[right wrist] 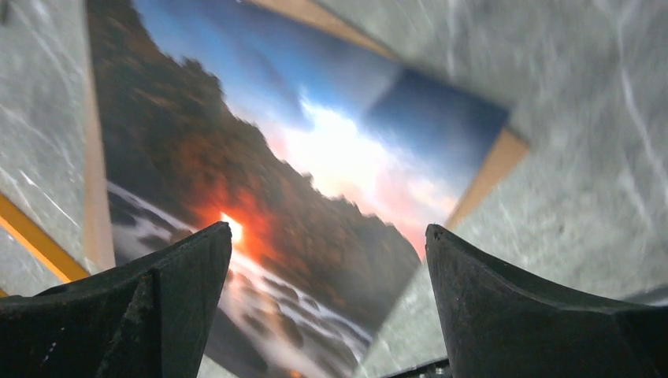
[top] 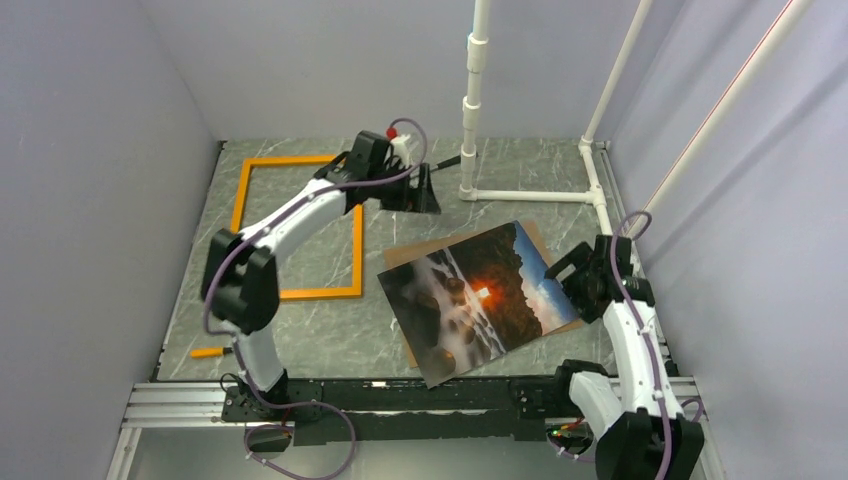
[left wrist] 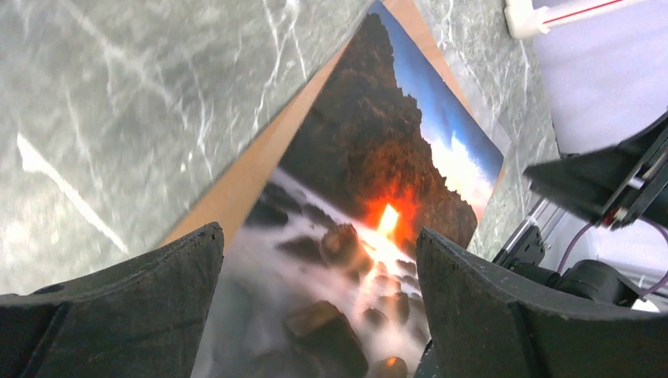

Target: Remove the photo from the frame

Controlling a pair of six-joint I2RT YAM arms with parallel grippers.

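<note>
The photo [top: 480, 300] lies flat and face up, skewed, on the table right of centre, out of the frame. It shows dark rocks, white water and an orange glow. A brown board [top: 408, 256] sticks out from under its far edges. The orange frame [top: 300, 293] lies with nothing inside it at the back left. My left gripper [top: 422, 195] hovers open past the photo's far corner; its view looks down on the photo [left wrist: 370, 181] and board [left wrist: 236, 185]. My right gripper [top: 578, 278] stands open by the photo's right edge, over the photo [right wrist: 260, 157], with board [right wrist: 492, 169] and frame [right wrist: 35, 244] in sight.
A white pipe stand [top: 470, 100] rises at the back, with a pipe [top: 530, 196] lying along the table behind the photo. A small orange-handled screwdriver [top: 210, 352] lies at the front left. A metal rail [top: 400, 395] runs along the near edge. Walls close in on both sides.
</note>
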